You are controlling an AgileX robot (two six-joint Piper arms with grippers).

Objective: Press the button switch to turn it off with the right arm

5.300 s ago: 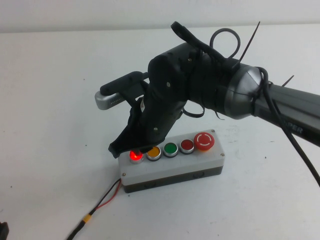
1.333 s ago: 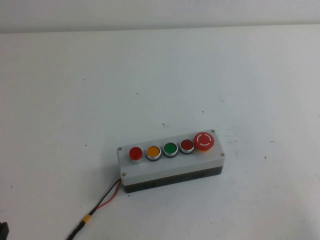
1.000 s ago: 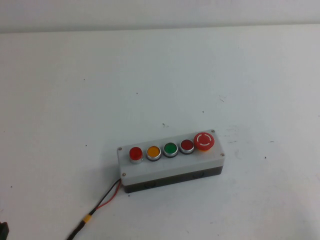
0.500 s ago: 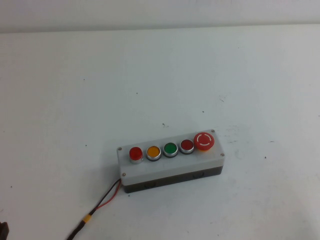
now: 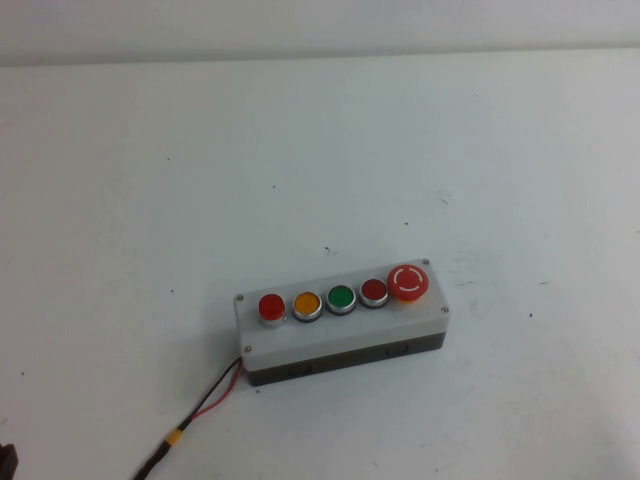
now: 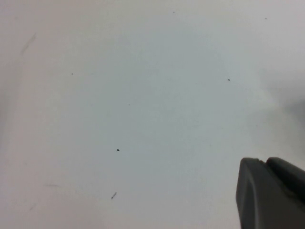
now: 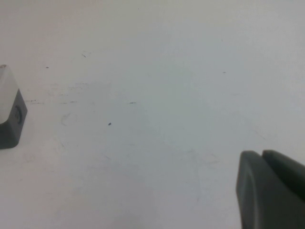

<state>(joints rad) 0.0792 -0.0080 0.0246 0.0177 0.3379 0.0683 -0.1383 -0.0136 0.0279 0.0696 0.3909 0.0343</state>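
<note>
The button switch (image 5: 271, 307) is the small round red button at the left end of the grey five-button box (image 5: 340, 340) in the high view; it is not glowing. Neither arm shows in the high view. My right gripper (image 7: 261, 153) shows only in the right wrist view, shut and empty, above the bare table away from the box, whose end corner (image 7: 9, 114) shows at that view's edge. My left gripper (image 6: 264, 161) shows in the left wrist view, shut and empty over bare table.
On the box stand an orange button (image 5: 307, 302), a green button (image 5: 341, 297), a darker red flat button (image 5: 374, 290) and a big red mushroom button (image 5: 408, 282). Red and black wires (image 5: 215, 392) with a yellow connector (image 5: 174, 437) run from the box's left end toward the front edge.
About five seconds ago my right arm was over the box with its gripper at the glowing red button. Now the arm is out of the high view and the button is unlit.
</note>
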